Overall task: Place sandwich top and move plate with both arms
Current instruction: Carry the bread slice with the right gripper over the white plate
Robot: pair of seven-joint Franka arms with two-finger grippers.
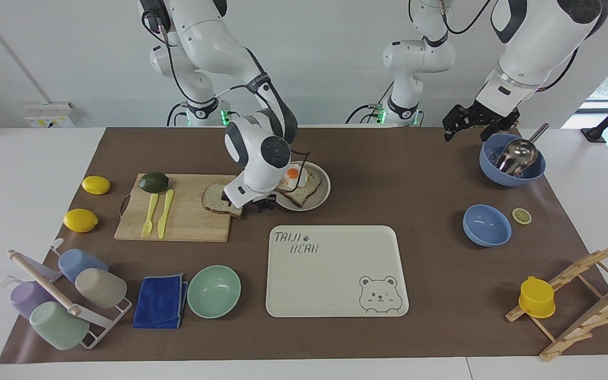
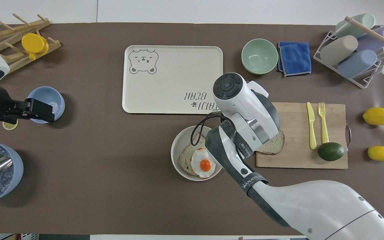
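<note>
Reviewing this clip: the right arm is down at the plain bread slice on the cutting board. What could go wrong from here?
1. The right gripper sits at the edge of the sandwich top that overhangs the cutting board; such a shallow hold could let the slice slip or fold when lifted.
2. The plate with the egg-topped slice lies right beside the wrist; a swing could nudge it.
3. The left gripper waits over the table beside the small empty blue bowl.

right gripper [image 1: 254, 206] low, left gripper [image 1: 470, 122] raised

Sandwich top [image 1: 214, 199] on cutting board [image 1: 177, 221], beside plate [image 1: 319, 201]; tray [image 1: 335, 285] farther from robots than plate.
</note>
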